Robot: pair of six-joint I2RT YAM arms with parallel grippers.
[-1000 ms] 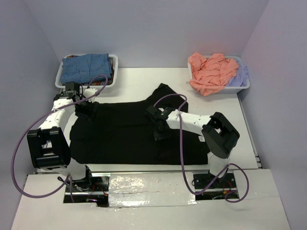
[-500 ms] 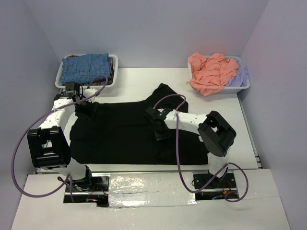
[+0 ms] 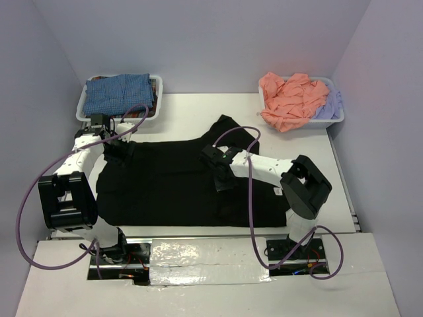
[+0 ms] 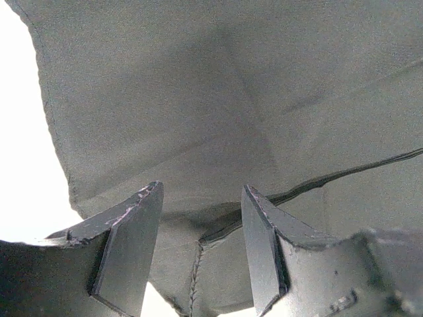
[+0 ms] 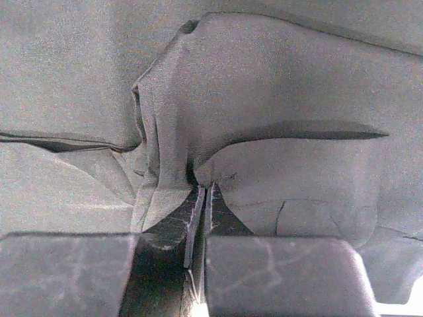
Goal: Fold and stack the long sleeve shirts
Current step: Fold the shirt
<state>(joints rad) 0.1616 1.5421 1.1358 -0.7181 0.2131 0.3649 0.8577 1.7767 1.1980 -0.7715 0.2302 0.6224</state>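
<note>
A large black long sleeve shirt (image 3: 165,188) lies spread flat across the table, one part reaching toward the back (image 3: 231,129). My left gripper (image 3: 116,150) sits low at the shirt's back left corner. In the left wrist view it (image 4: 201,193) is open, with a hem seam of the black cloth (image 4: 218,132) lying between the fingers (image 4: 135,238) but not pinched. My right gripper (image 3: 221,181) is down on the middle of the shirt. In the right wrist view it (image 5: 201,190) is shut, with a raised fold of black cloth (image 5: 264,86) bunched at its tips.
A white bin (image 3: 81,111) at the back left holds a folded blue-checked shirt (image 3: 119,92). Another white bin (image 3: 337,121) at the back right holds a crumpled salmon-pink shirt (image 3: 291,99) and a pale lavender one (image 3: 332,102). Purple cables loop from both arms.
My right gripper has closed on a fold of the black shirt, and its arm has shifted slightly. The left arm and gripper have stayed still.
</note>
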